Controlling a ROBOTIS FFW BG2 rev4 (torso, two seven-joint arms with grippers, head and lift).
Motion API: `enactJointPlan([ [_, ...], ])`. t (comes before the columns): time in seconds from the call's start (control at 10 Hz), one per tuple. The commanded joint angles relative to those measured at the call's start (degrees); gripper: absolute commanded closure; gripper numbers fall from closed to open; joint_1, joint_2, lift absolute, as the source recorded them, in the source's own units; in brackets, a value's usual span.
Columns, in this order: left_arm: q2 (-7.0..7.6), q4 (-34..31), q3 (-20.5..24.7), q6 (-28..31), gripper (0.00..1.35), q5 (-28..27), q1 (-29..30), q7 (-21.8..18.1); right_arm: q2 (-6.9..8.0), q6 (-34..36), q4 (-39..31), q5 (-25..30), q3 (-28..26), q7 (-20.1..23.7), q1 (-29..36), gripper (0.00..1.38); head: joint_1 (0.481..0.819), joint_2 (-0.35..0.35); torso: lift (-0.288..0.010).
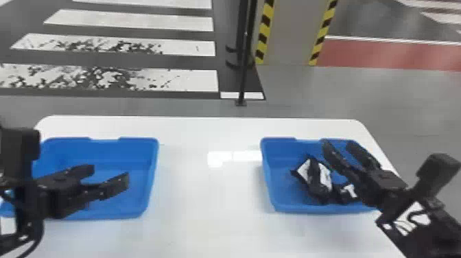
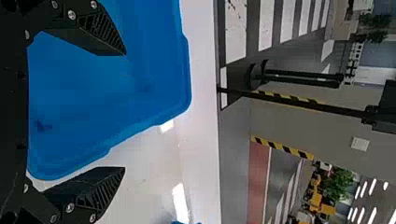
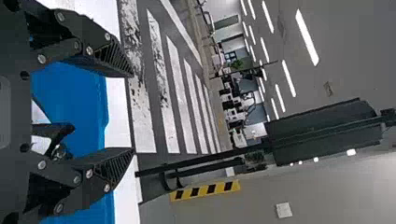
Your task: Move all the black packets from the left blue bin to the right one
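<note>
Black-and-white packets (image 1: pixel 314 176) in right blue plastic bin (image 1: pixel 269 178)

Black right gripper (image 1: pixel 337 143) overhead, fingers apart, partly blocking bin. Left gripper (image 1: pixel 109 173), also spread, over left blue bin (image 1: pixel 150 171). White table (image 1: pixel 205 199) beneath; black pole (image 1: pixel 244 68), grey pillar (image 1: pixel 291 34) beyond.

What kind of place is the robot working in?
Likely a large indoor hall or indoor parking area: white crosswalk stripes on the grey floor, a wide pillar edged in yellow-and-black hazard tape, and long ceiling lights.

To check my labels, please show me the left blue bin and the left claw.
Left blue bin (image 1: pixel 109 151), head view: inside of its far wall.
Left claw (image 2: pixel 124 111), left wrist view: midway between its open fingertips.
</note>
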Motion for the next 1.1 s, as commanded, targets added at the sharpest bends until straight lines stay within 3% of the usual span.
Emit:
enactJointPlan([
  [0.0,0.07,0.0,2.2,2.4,0.17,-3.5,-0.2,0.0,1.95,-6.3,-6.2,3.6,1.4,-1.4,7.0,0.16,0.695,-0.064,-0.140],
  [0.3,0.51,0.7,5.5,7.9,0.17,-11.8,-2.5,0.0,4.93,-9.2,-13.8,3.9,3.3,-2.2,16.5,0.16,0.695,0.039,-0.140],
  [0.6,2.27,6.3,4.4,17.2,0.18,-16.2,-8.3,-0.1,4.85,-7.1,-15.9,1.5,5.9,-1.8,19.9,0.16,0.695,0.191,-0.140],
  [0.8,2.18,8.4,1.9,23.1,0.18,-21.3,-11.5,-0.1,4.85,-6.3,-15.4,0.2,6.3,-1.5,20.0,0.16,0.695,0.222,-0.140],
  [1.0,2.00,13.1,1.0,23.2,0.18,-22.0,-13.8,0.0,4.85,-5.8,-14.7,-1.0,6.6,-1.5,19.8,0.16,0.695,0.239,-0.140],
])
